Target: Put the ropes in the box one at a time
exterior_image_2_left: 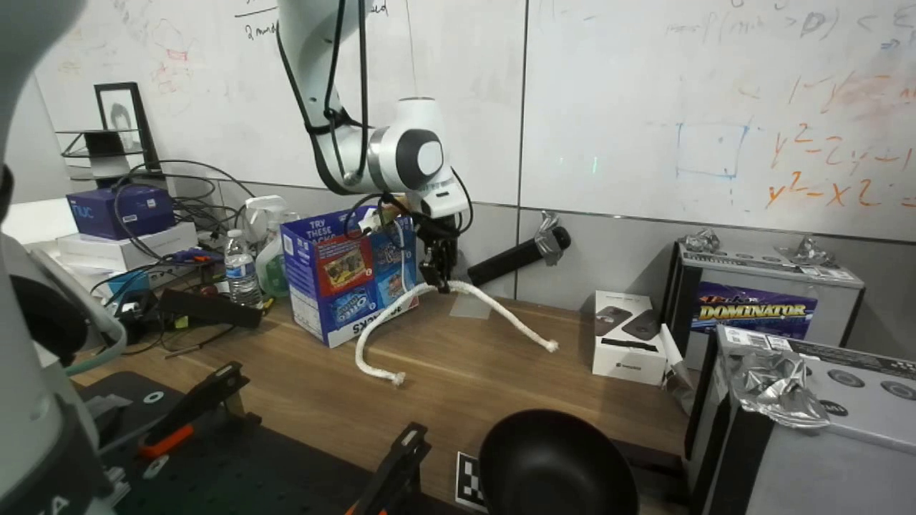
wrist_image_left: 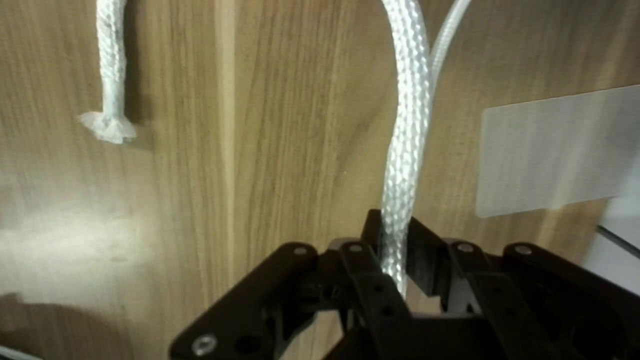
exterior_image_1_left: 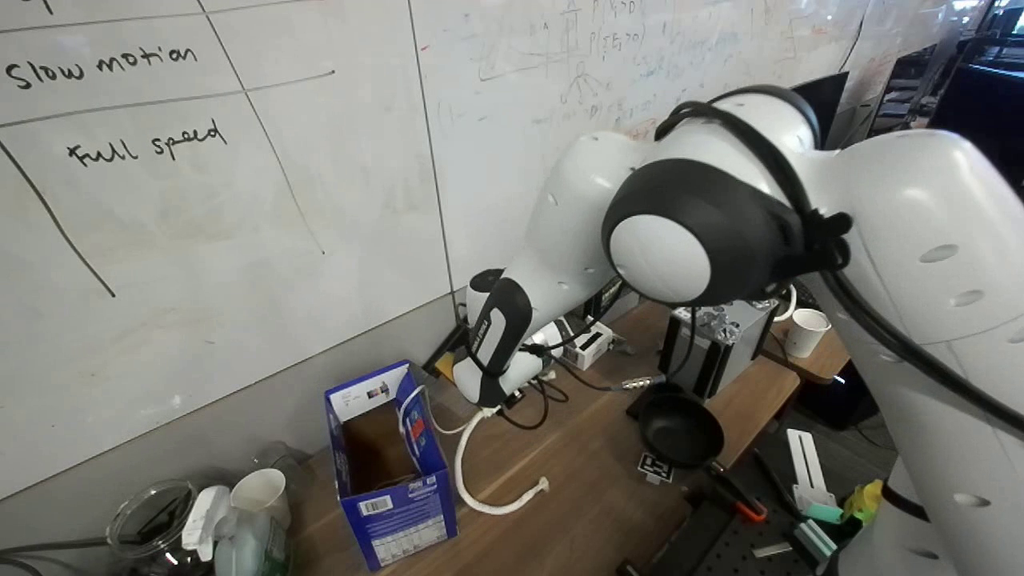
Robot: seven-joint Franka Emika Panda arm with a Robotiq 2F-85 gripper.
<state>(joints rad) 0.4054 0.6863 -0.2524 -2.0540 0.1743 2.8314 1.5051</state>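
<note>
Black tool (wrist_image_left: pixel 397 250): clamped on white braided rope (wrist_image_left: pixel 414 100); apparent carry stage. Next: raise above blue oblong cardboard box (exterior_image_1_left: pixel 406 512), frame's lower left.

Whiteboard (exterior_image_1_left: pixel 320 200), large, white, appears in both exterior views, with dark vertical seams (exterior_image_2_left: pixel 524 86). Lettering (exterior_image_1_left: pixel 149 146), black, handwritten, reads "Slow motion" and "full speed" at left in an exterior view; equations (exterior_image_2_left: pixel 805 193), orange, sit at right in an exterior view. Wall panel (exterior_image_2_left: pixel 615 250), grey, directly below the whiteboard. Tabletop (exterior_image_2_left: pixel 572 379), brown wood grain, runs along the wall panel. Second wooden surface (exterior_image_1_left: pixel 828 360), far right. Floor (exterior_image_1_left: pixel 868 452), dark, partly visible at right. Framed picture (exterior_image_2_left: pixel 122 114), black-edged, far left. Glare (wrist_image_left: pixel 75 240), pale, on the tabletop at left in the wrist view.
</note>
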